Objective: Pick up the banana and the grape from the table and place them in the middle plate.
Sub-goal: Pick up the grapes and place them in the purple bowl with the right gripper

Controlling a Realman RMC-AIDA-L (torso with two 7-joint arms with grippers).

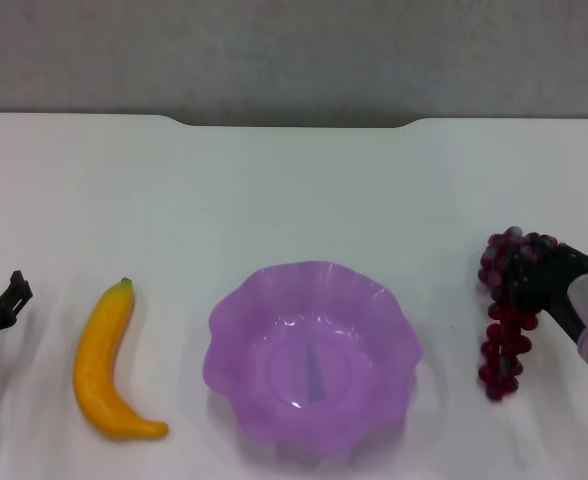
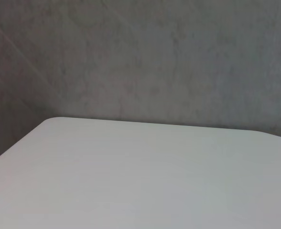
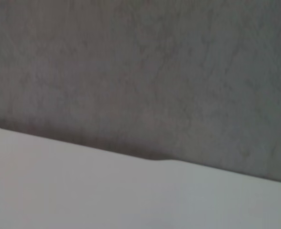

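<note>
The yellow-orange banana (image 1: 108, 365) lies on the white table (image 1: 294, 190) at the left, its green stem tip pointing away from me. The purple scalloped plate (image 1: 312, 350) sits empty in the middle. The dark red grape bunch (image 1: 504, 335) is held up off the table at the right. My right gripper (image 1: 544, 278) is closed on the far end of the bunch, covering part of it. My left gripper (image 1: 4, 305) is low at the left edge, a short way left of the banana and apart from it. Both wrist views show only table and wall.
The table's far edge with its notch (image 1: 294, 122) meets a grey wall (image 1: 294, 50). Bare tabletop lies between the plate and each fruit and behind all three.
</note>
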